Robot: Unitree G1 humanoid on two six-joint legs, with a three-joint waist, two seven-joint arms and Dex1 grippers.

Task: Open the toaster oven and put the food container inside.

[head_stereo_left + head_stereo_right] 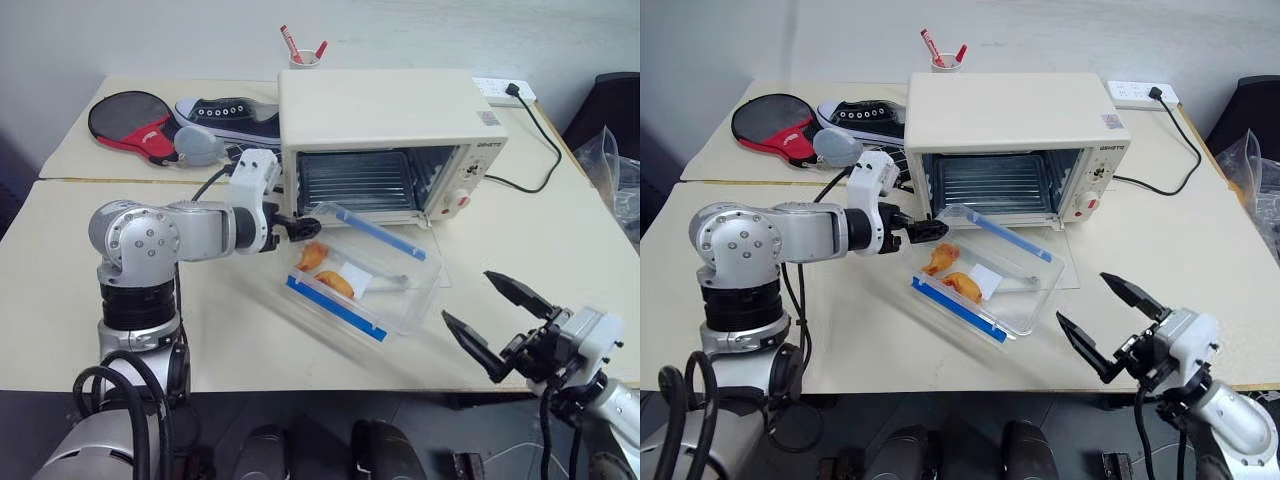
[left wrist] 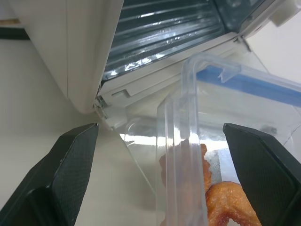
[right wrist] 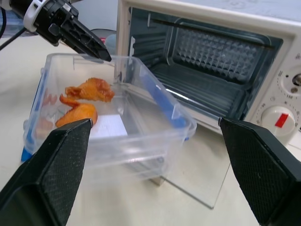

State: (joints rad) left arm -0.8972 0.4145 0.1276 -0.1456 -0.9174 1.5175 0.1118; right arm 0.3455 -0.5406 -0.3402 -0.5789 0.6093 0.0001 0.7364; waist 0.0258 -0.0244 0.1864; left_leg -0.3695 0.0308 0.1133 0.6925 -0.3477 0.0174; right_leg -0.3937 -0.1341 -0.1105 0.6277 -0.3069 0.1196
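Both jaws apart, nothing held. We see the clear plastic food container with blue clips (image 1: 360, 280) on the open glass door of the cream-white toaster oven (image 1: 385, 120), long axis skewed to the cavity; left gripper (image 1: 300, 226) at its far-left corner is closer, right gripper (image 1: 497, 318) well apart.

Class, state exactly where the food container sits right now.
The food container rests on the toaster oven's lowered glass door, just outside the open cavity, with the left gripper at its far-left corner.
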